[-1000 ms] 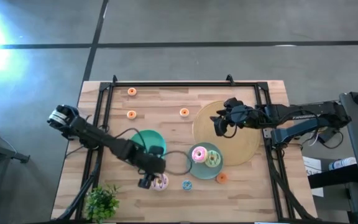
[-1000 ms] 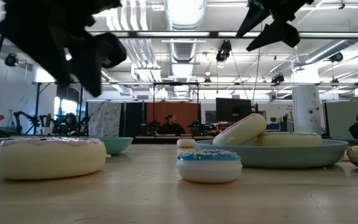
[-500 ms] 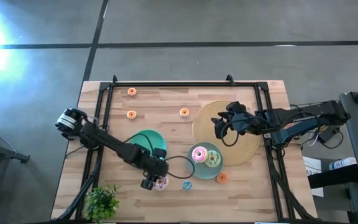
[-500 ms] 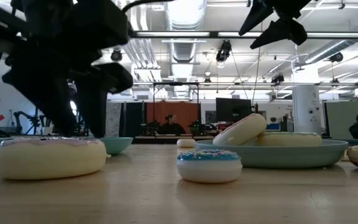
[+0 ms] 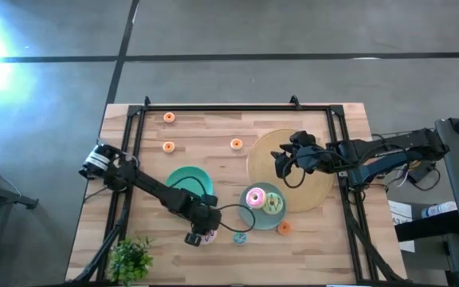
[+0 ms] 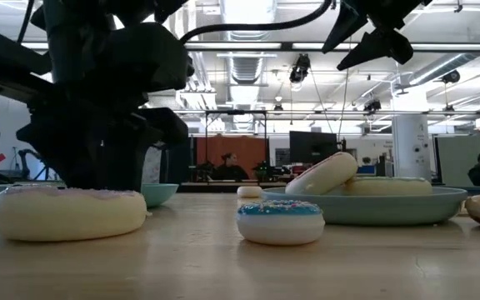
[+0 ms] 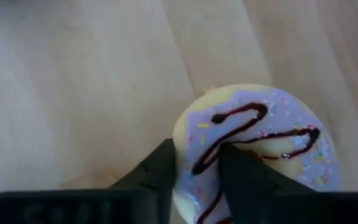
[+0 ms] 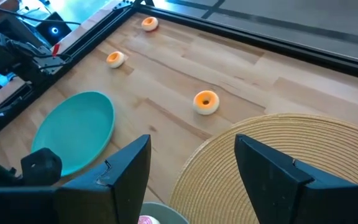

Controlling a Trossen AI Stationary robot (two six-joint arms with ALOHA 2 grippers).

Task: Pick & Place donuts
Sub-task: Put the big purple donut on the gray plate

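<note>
The lavender-iced donut with brown drizzle (image 7: 253, 149) lies flat on the wood near the table's near edge (image 6: 67, 212). My left gripper (image 5: 200, 237) is down on it, shut on its ring. A pink donut (image 5: 255, 197) and a green one (image 5: 273, 204) sit on a teal plate (image 5: 263, 219); in the low view the pink donut (image 6: 322, 173) leans on the green one. A tiny blue donut (image 5: 240, 237) lies beside the left gripper. My right gripper (image 8: 191, 168) hangs open above the woven disc's left edge (image 5: 281, 165). My left gripper holds the lavender-brown donut by its ring on the side nearest the wrist (image 7: 197, 165). One finger (image 7: 244, 177) stands in the hole and the other (image 7: 160, 177) outside the rim. The fingers come from above, pointing down. The donut lies flat on the table.
An empty teal plate (image 5: 188, 182) lies just beyond the left gripper. Tiny orange donuts lie toward the far edge (image 5: 169, 118), (image 5: 168, 147), (image 5: 236, 144), and another (image 5: 284, 227) beside the filled plate. A big tan woven disc (image 5: 309, 171) fills the right side. A small plant (image 5: 130, 259) stands at the near left corner.
My left gripper has moved toward the table's near edge and down onto the lavender-brown donut, from hanging above it to standing on its ring. The donut has stayed on the table.
</note>
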